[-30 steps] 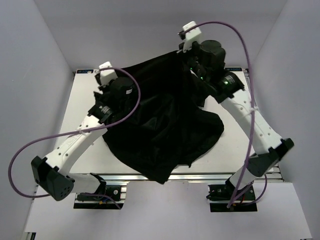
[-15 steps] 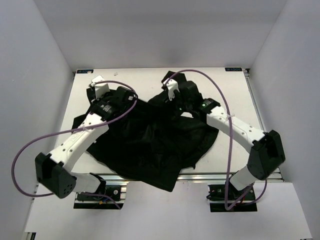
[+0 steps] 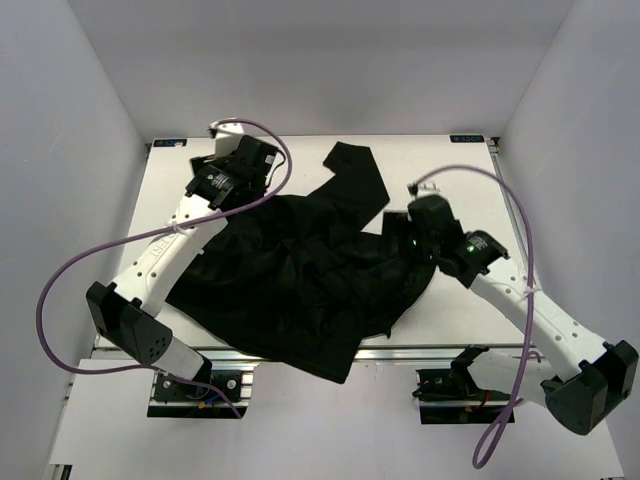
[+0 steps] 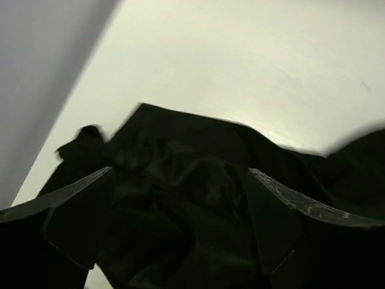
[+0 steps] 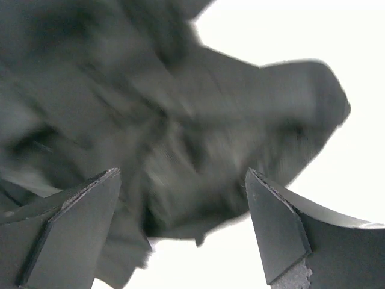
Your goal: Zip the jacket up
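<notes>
The black jacket (image 3: 300, 270) lies crumpled across the middle of the white table (image 3: 470, 180). One part stretches toward the far edge, and its hem hangs over the near edge. No zipper can be made out in the dark folds. My left gripper (image 3: 215, 183) hovers over the jacket's far left corner. In the left wrist view it (image 4: 180, 170) is open above the fabric (image 4: 198, 138), holding nothing. My right gripper (image 3: 405, 228) is at the jacket's right edge. In the right wrist view it (image 5: 182, 170) is open above a blurred fold (image 5: 180, 108).
White walls close in the table on the left, back and right. Purple cables (image 3: 80, 270) loop from both arms. The table's near metal rail (image 3: 420, 352) runs under the overhanging hem. Bare tabletop shows at the far right and near right.
Both grippers held the jacket raised, then opened and let it drop onto the table. The left arm stayed over the far left corner; the right arm drew back to the right.
</notes>
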`<state>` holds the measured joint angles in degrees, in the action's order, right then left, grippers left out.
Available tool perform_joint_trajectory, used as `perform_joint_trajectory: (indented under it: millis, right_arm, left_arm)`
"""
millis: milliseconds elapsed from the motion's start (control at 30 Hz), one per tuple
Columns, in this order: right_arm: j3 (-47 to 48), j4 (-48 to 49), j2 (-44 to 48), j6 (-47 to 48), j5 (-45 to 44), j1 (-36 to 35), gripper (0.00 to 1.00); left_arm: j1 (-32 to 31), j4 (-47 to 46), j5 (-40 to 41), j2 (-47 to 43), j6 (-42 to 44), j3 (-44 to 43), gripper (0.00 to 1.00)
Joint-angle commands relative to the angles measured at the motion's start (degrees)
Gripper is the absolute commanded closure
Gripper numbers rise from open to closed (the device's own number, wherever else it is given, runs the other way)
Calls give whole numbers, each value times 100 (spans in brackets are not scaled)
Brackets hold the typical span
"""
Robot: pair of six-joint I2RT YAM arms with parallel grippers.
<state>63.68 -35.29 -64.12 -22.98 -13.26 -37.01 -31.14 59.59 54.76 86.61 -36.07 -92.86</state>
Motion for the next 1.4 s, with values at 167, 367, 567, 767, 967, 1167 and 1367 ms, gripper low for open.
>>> perform_joint_trajectory:
  millis: [167,367,567,767,967,1167,1367]
  right_arm:
    - [-1902,-595,304,-1920,735,80,11]
    - [-2527,496,-284,-2052,1282,80,11]
    - [-2176,734,-1391,-2079,273,370,69]
    - [-1369,1425,-1761,-1062,-809,1134,100]
    - [678,2314,-3226,1907,77,1847,100]
    - [2464,1948,-4205,2696,-212,1873,84]
    - [1265,2148,-3075,1834,-143,2031,11]
  left_arm:
    - [-270,-1986,-3769,49,2543,242,2]
    - [-332,-2443,-4271,181,2991,304,2]
    - [-341,-2742,-4641,189,3598,347,2]
    - [-341,-2822,-4922,663,4301,-47,2]
    - [-341,-2146,-5405,1814,4758,-1162,2]
    - [-349,-1952,-5731,2702,5075,-1629,2]
    - [-349,-1829,-5574,3493,5032,-1955,2]
